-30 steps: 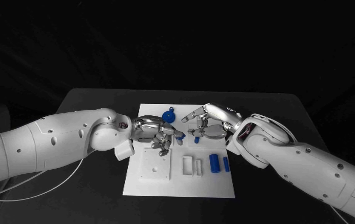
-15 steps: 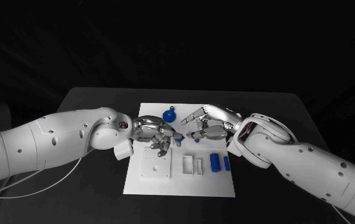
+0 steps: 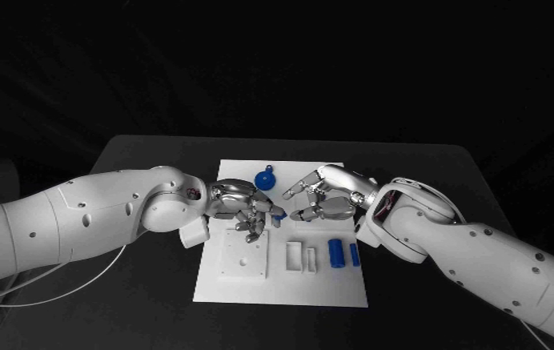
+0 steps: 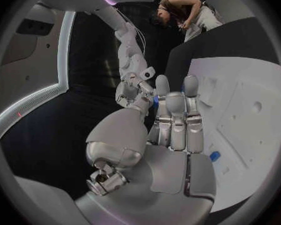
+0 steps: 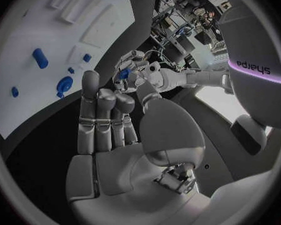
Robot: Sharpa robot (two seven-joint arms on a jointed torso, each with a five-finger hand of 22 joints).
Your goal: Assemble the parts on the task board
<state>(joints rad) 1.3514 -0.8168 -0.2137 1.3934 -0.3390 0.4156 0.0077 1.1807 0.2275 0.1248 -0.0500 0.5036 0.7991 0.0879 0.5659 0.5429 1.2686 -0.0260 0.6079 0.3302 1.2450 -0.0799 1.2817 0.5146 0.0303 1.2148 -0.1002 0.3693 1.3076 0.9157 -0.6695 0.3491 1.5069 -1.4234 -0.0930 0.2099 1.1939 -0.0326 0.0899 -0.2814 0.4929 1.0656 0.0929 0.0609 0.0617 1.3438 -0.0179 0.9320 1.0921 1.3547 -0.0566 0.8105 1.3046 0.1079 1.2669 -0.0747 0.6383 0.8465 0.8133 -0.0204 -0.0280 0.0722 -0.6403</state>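
Head view: left hand [image 3: 245,206] pinches blue part [image 3: 279,216] over task board [image 3: 231,286].

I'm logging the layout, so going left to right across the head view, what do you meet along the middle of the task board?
Left hand → small blue part at its fingers → right hand, all above the task board.
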